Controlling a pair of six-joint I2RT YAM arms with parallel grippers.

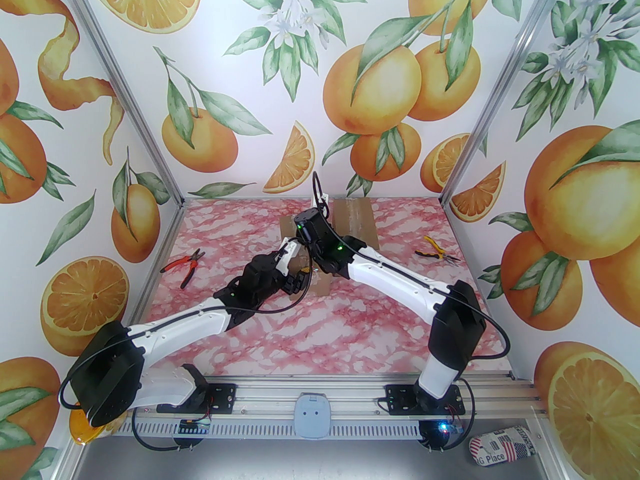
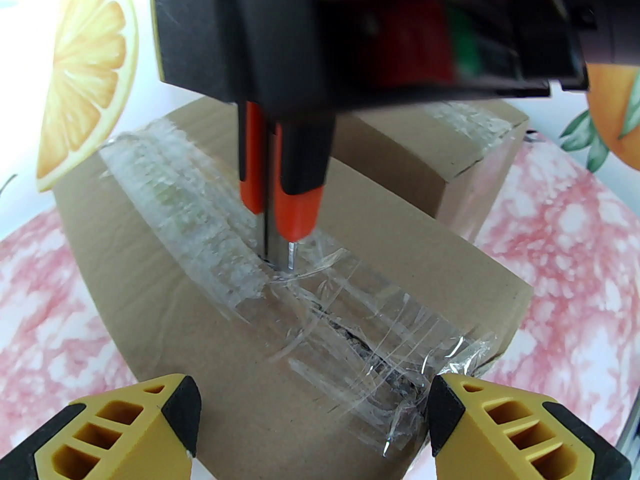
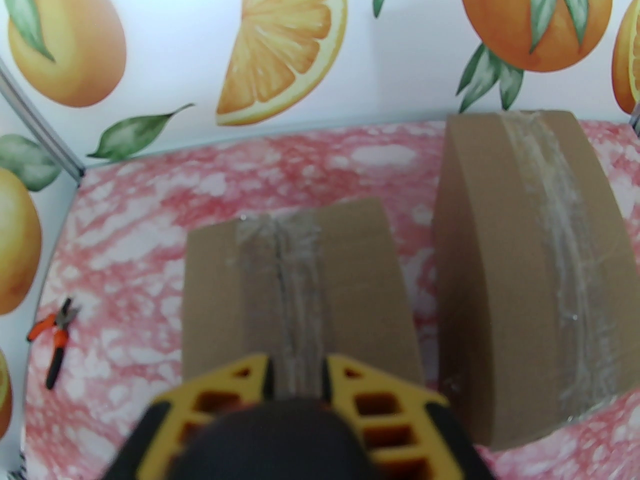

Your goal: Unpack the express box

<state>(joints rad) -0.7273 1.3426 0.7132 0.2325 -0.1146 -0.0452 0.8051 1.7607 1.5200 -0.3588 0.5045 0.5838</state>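
A brown express box [image 2: 190, 278] sealed with clear tape lies on the pink marbled table [image 1: 310, 333]; in the top view a corner of it [image 1: 322, 284] shows beneath the arms. My right gripper [image 3: 298, 378] is shut on an orange and black utility knife [image 2: 295, 188]. The knife stands upright with its blade tip in the taped seam near the middle of the lid. From the blade to the near end, the tape [image 2: 360, 338] is torn and split. My left gripper [image 2: 312, 403] is open, its yellow fingers [image 2: 135, 418] on either side of the box's near end.
A second taped cardboard box [image 3: 530, 268] stands just behind and right of the first, also seen at the back [image 1: 356, 215]. Red pliers [image 1: 185, 265] lie at the left of the table and yellow pliers [image 1: 436, 250] at the right. Patterned walls close in three sides.
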